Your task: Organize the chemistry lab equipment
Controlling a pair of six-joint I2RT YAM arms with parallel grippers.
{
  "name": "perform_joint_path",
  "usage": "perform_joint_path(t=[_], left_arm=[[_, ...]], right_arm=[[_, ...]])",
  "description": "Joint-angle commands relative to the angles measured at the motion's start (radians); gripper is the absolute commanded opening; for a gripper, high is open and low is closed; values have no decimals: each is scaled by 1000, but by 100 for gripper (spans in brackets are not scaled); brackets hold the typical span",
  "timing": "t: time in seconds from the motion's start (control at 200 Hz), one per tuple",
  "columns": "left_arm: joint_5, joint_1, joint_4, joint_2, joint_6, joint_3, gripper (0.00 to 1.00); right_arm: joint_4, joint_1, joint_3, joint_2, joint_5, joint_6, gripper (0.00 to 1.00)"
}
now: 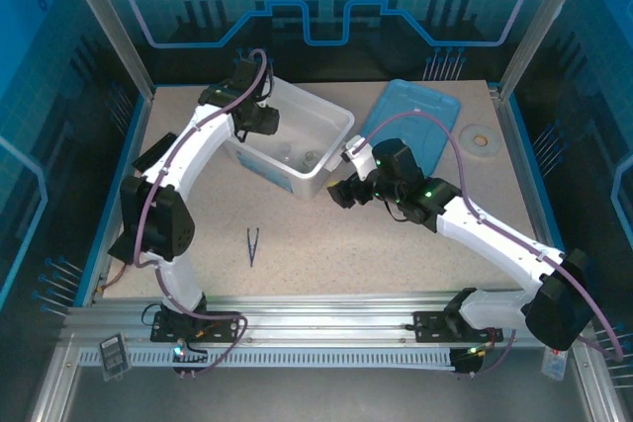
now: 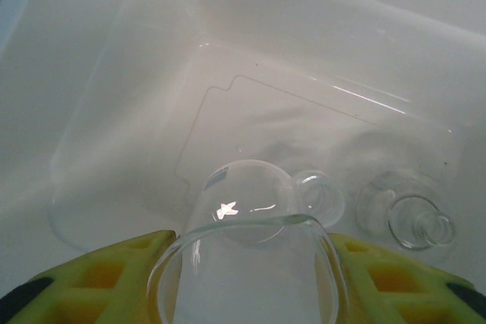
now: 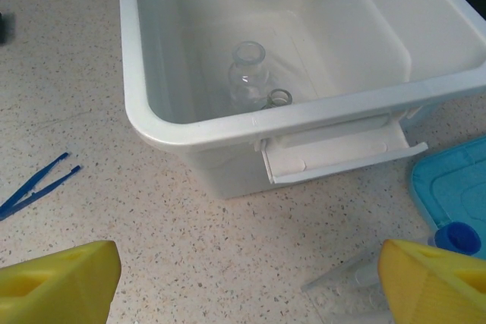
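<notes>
Clear glass is the worry here: thin-walled, light, slick and quick to chip.

From the top camera, the left gripper [image 1: 262,121] hangs over the white bin [image 1: 336,126] at the back of the desk [image 1: 326,254], with small glass pieces on the bin's floor. The right gripper [image 1: 339,193] is held well up, just beside the bin's near right corner. Thin tweezers [image 1: 252,244] lie alone on the desk nearer the arm bases, well apart from the bin. A blue lid [image 1: 410,116] lies flat to the bin's right.

At the left wrist, yellow fingers [image 2: 99,278] press in from either side of a beaker [image 2: 250,263], pinching it by the wall near the rim, above the bin's floor. Below it rest a flask [image 2: 243,199] and a second small glass vessel [image 2: 414,221]. Dropped on them, the beaker would likely crack. It probably wants a gentle squeeze and a release low over a bare patch of floor.

At the right wrist, the right gripper's fingers [image 3: 57,278] are spread wide with nothing between them, over bare desk. A blue-capped tube [image 3: 456,237] lies near the right finger, by the lid's edge. It looks like light, stiff plastic that may roll, so a hold across the middle of its body seems safest. The tweezers, lying flat, would need a pinch across both legs.
</notes>
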Motion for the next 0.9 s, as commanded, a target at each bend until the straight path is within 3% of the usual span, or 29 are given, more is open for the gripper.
perform_joint_path(t=[0.0,0.896], left_arm=[[19,27,24,31,35,61,34],[4,64,-44,349,87,251,34]], right_arm=[[31,10,37,4,-29,-14,89],[43,13,81,43,-53,-16,89]])
